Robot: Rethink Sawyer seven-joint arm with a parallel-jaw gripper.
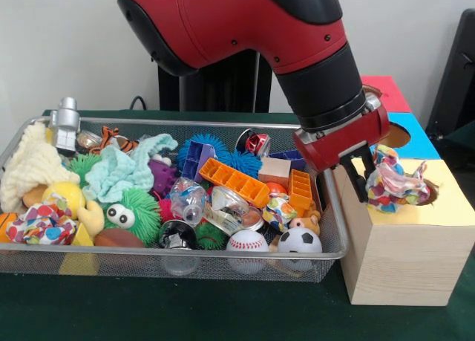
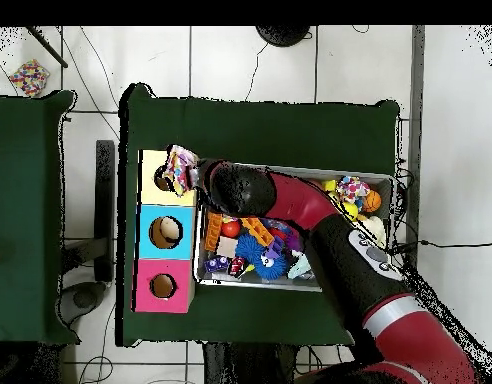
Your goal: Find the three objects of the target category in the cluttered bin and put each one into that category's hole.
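Note:
My gripper (image 1: 369, 185) hangs over the yellow-topped wooden box (image 1: 453, 211), just right of the wire mesh bin (image 1: 223, 264). It is shut on a crumpled white paper wad with coloured dots (image 1: 397, 181), which sits at the left rim of the yellow box's hole (image 1: 431, 195). One finger (image 1: 361, 179) shows left of the wad; the other is hidden behind it. In the overhead view the gripper (image 2: 197, 176) holds the wad (image 2: 180, 167) beside the hole (image 2: 162, 183). A second dotted wad (image 1: 41, 226) lies at the bin's front left, and shows overhead (image 2: 352, 188) too.
The bin (image 2: 392, 182) is packed with toys: a mint cloth (image 1: 122, 170), a cream cloth (image 1: 30, 166), orange blocks (image 1: 234, 179), a baseball (image 1: 247, 242), a soccer ball (image 1: 299, 241). Blue-topped (image 2: 165, 232) and red-topped (image 2: 162, 286) boxes stand behind the yellow one. A dotted wad-like thing (image 2: 28, 76) lies off the table.

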